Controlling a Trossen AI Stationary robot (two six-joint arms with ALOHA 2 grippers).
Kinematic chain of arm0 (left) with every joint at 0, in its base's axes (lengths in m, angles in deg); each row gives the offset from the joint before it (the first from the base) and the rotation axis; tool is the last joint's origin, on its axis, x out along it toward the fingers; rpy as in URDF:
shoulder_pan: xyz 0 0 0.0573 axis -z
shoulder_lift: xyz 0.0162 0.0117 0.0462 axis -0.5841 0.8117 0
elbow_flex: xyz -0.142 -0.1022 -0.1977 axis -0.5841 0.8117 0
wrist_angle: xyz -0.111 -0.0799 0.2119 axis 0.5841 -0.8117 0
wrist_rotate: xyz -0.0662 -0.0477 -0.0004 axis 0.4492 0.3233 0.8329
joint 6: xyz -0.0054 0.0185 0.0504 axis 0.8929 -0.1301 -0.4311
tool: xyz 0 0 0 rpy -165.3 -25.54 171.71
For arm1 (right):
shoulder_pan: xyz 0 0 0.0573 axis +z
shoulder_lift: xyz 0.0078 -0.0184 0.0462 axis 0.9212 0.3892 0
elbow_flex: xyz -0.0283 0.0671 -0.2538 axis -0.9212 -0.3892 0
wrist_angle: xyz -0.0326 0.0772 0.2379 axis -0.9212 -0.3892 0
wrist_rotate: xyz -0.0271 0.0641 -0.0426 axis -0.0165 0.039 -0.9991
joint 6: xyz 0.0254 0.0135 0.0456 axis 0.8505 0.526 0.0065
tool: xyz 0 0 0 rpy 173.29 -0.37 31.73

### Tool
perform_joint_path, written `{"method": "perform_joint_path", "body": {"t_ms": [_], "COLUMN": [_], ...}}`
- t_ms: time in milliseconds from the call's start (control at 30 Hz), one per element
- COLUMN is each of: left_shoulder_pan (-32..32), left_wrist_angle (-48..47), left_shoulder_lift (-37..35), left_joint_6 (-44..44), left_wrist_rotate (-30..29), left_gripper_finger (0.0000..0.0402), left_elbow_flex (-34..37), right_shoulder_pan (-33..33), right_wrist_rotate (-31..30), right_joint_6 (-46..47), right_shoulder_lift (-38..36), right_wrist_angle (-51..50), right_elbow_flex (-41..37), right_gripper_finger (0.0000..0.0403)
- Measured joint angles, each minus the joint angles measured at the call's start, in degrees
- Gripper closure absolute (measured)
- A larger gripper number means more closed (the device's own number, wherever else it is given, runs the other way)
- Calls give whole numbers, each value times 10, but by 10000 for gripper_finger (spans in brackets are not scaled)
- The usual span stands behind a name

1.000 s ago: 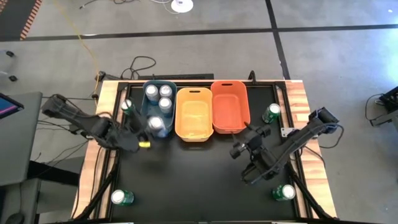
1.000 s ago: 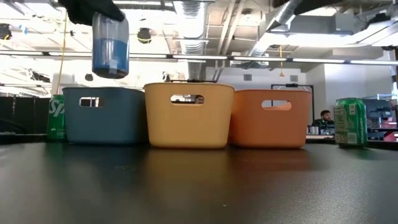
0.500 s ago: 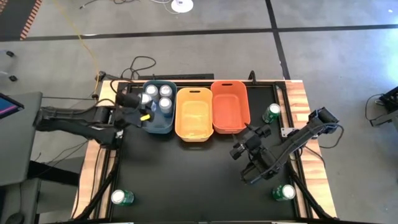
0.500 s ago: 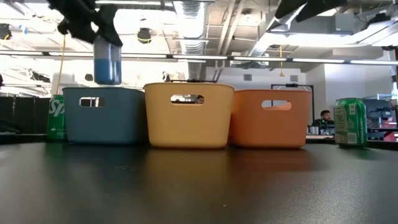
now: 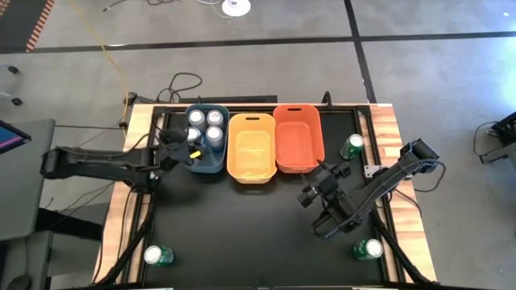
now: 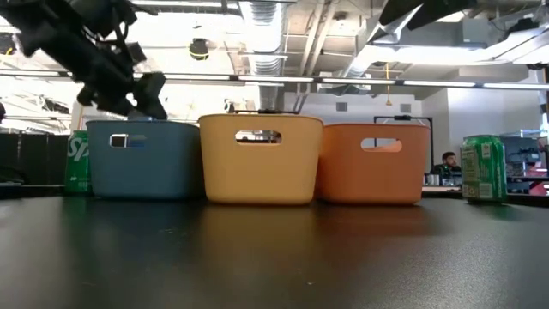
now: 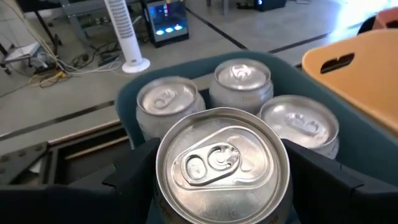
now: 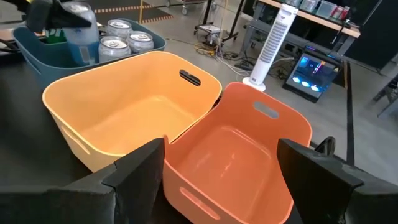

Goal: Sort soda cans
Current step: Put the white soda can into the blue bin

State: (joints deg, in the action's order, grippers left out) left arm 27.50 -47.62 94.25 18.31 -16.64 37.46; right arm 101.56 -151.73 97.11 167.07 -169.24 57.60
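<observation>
My left gripper (image 5: 185, 148) reaches over the left wall of the blue bin (image 5: 219, 161) and is shut on a blue-silver soda can (image 7: 221, 162). That can stands upright, sunk among three other silver-topped cans (image 7: 239, 78) in the bin. Its blue side shows through the bin's handle slot (image 6: 129, 140). Green cans stand on the table at far right (image 5: 351, 146), near right (image 5: 368, 249) and near left (image 5: 158, 255). One more green can (image 6: 77, 163) is left of the blue bin. My right gripper (image 5: 317, 182) hangs open, near the orange bin (image 5: 298, 135). My left gripper pinches the can between its two fingers (image 7: 132, 174), one on each side of the can's upper wall (image 7: 155, 202). The fingers come from the table's left, slanting slightly down. The can is upright inside the blue bin; whether its base rests on the bin's floor is hidden.
A yellow bin (image 5: 251, 147) stands between the blue and orange bins along the far edge; yellow and orange hold nothing (image 8: 134, 121). Wooden side rails (image 5: 403, 193) border the black table top (image 5: 242, 234).
My left gripper has swung toward the table's far edge and sunk, carrying the blue-silver can. The can hung above the blue bin's rim a second ago; now it sits down between the bin's walls, still upright.
</observation>
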Motion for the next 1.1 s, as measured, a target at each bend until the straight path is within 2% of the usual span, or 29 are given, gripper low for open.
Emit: {"method": "perform_joint_path", "body": {"t_ms": [100, 467, 733, 1100], "left_shoulder_pan": [-22, -76, -83, -83], "left_wrist_angle": [41, 97, 179, 217], "left_shoulder_lift": [0, 9, 63, 107], "left_joint_6": [-14, -40, -90, -98], "left_wrist_rotate": [20, 68, 88, 92], "left_gripper_finger": [115, 104, 95, 76], "left_elbow_flex": [29, 75, 75, 74], "right_shoulder_pan": [-1, -5, -9, -9], "right_wrist_rotate": [-1, -14, -15, -15], "right_joint_6": [0, 0, 0, -2], "right_shoulder_lift": [0, 0, 0, 0], "right_wrist_angle": [1, 2, 2, 1], "right_elbow_flex": [0, 0, 0, 0], "right_gripper_finger": [74, 74, 74, 74]}}
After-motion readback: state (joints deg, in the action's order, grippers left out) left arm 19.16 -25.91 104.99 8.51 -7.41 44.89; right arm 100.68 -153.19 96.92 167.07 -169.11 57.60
